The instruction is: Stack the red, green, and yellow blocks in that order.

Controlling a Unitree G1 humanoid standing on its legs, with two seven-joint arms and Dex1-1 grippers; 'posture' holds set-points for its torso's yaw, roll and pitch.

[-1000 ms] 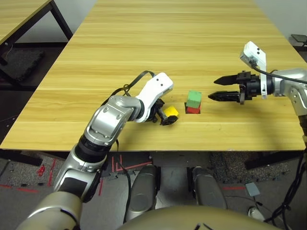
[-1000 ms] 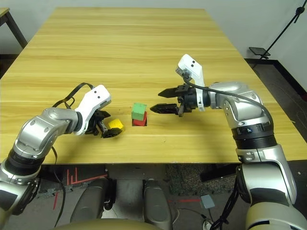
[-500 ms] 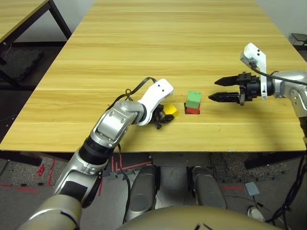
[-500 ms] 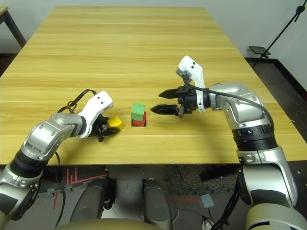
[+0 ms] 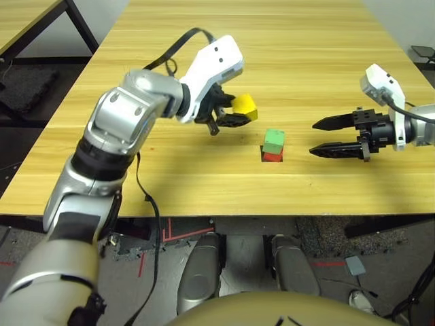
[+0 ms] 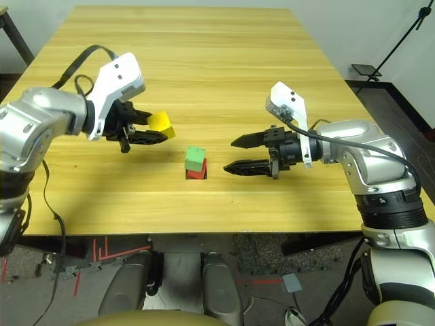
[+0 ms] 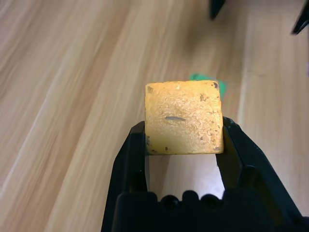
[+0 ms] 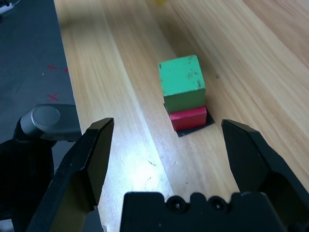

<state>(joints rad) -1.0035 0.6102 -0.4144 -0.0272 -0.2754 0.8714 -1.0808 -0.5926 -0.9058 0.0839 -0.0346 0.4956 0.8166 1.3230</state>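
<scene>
The yellow block [image 7: 184, 117], its face pitted and scuffed, is sitting clamped between the fingers of the left gripper [image 5: 230, 116], above the table [image 5: 285, 61] and left of the green block [image 5: 274, 140] resting on the red block [image 5: 273, 156]. Since a second ago it is being lifted from the table surface, while the right gripper [image 6: 246, 153] is waiting with fingers wide, now farther from the stack.

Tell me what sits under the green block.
The green block rests on the red block, which sits on a flat black patch on the table. The red block's top face is covered.
</scene>
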